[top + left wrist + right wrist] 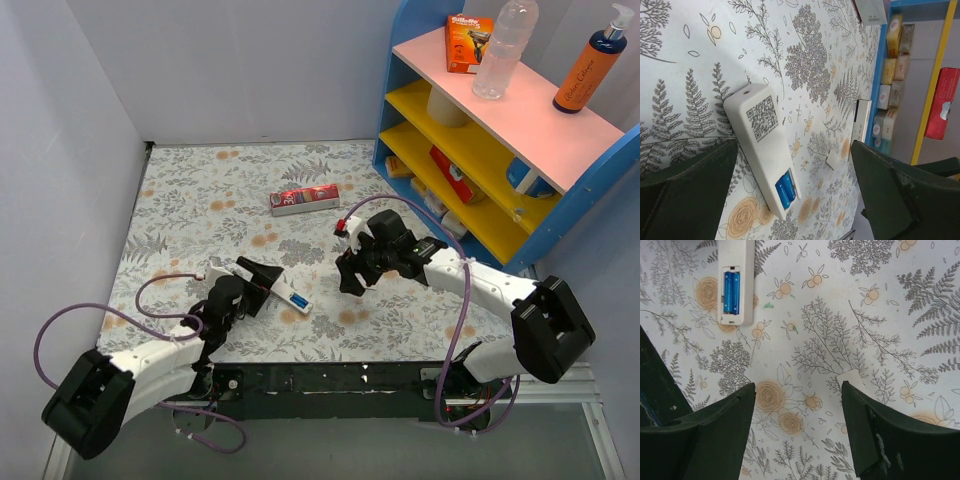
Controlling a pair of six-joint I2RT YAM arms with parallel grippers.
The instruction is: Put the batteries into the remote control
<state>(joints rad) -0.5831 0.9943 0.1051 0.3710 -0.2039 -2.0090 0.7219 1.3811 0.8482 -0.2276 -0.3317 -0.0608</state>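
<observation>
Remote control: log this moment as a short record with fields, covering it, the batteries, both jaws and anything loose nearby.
remote control: flat on the floral table, back face up
batteries: blue, seated in the remote's uncovered bay
small white piece: loose on the table, apart from the remote; possibly the cover
left jaws: open, straddling the remote, not gripping it
right jaws: open over the table by the white piece, holding nothing
red carton: farther back, untouched
</observation>
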